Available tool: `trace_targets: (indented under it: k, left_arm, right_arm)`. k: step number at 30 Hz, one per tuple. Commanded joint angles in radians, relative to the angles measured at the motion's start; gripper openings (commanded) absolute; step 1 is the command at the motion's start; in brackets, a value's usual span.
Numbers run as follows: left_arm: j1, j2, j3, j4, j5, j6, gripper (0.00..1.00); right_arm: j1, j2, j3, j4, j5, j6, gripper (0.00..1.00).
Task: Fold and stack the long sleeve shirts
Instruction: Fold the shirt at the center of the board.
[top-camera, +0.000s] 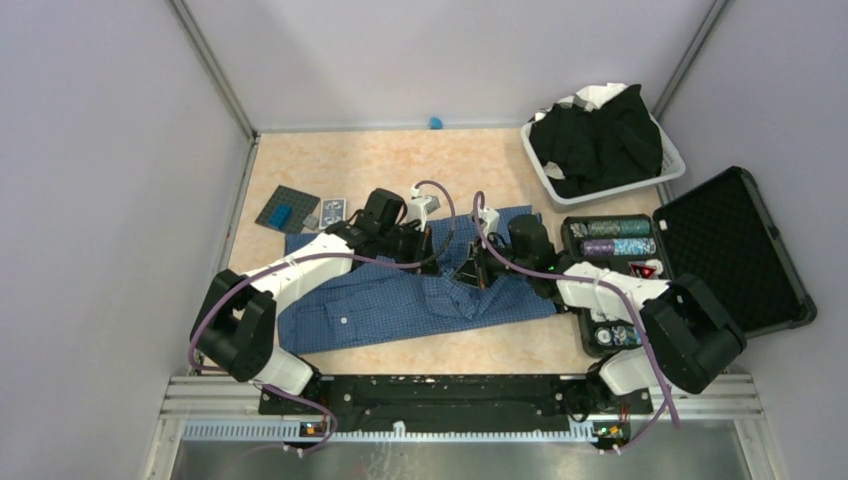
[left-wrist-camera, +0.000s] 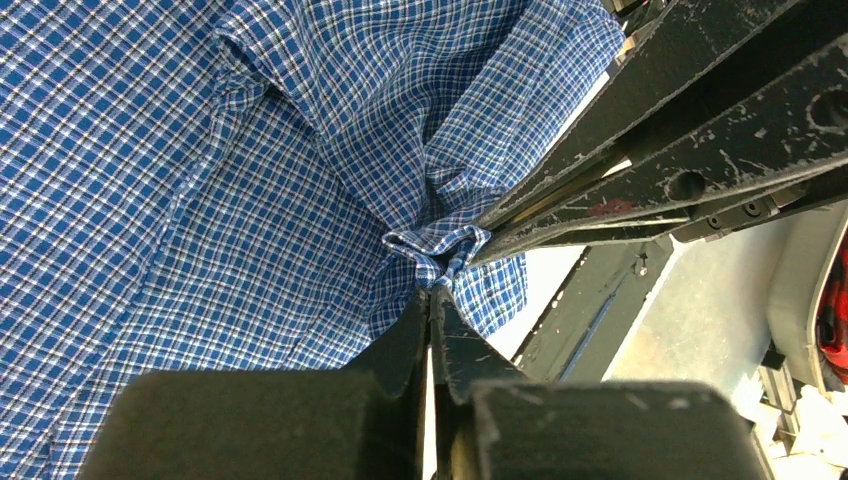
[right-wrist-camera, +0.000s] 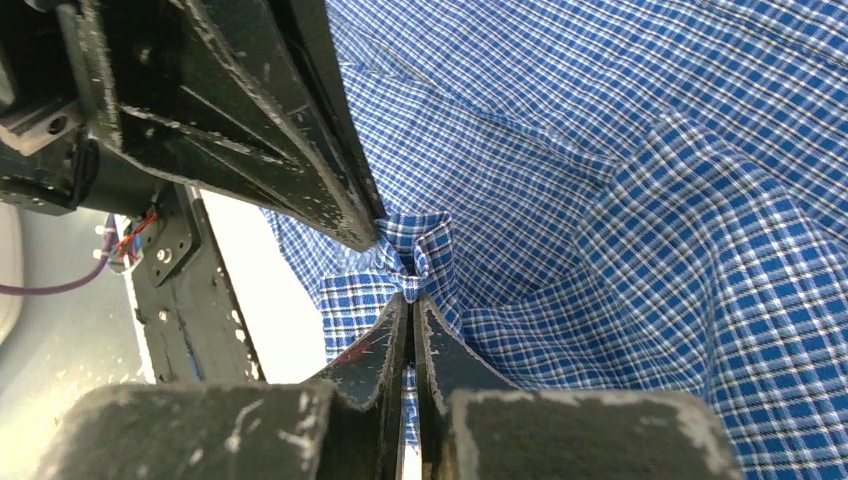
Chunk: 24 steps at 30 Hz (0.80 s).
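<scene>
Blue fine-checked button-up shirt (top-camera: 380, 305) lies spread on the pale tan table (top-camera: 380, 170), near the arms.
Plain black shirts (top-camera: 600, 140) are heaped in the white plastic basket (top-camera: 620, 190) at far right. The left gripper (left-wrist-camera: 432, 292) and right gripper (right-wrist-camera: 412, 298) each pinch the checked cloth at one bunched fold.

Both arms reach inward, tips nearly meeting — left gripper (left-wrist-camera: 432, 292) and right gripper (right-wrist-camera: 410, 297) each pinched on blue shirt (top-camera: 380, 305)
</scene>
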Motion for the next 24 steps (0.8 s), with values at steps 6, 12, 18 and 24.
trace_targets:
  k: [6, 12, 18, 24]
  left_arm:
    - [0.000, -0.039, 0.114, -0.098, -0.056, 0.150, 0.67]
    - [0.001, -0.013, 0.196, -0.141, 0.022, 0.264, 0.89]
    - [0.001, 0.063, 0.215, -0.170, 0.209, 0.337, 0.88]
    - [0.000, 0.060, 0.135, -0.113, 0.258, 0.329, 0.85]
  right_arm:
    - [0.016, -0.085, -0.011, -0.004, 0.046, -0.042, 0.00]
    - [0.022, -0.115, -0.015, -0.014, 0.028, -0.051, 0.00]
    - [0.027, -0.140, -0.012, -0.037, 0.055, -0.061, 0.00]
    - [0.027, -0.165, -0.025, -0.025, 0.057, -0.048, 0.00]
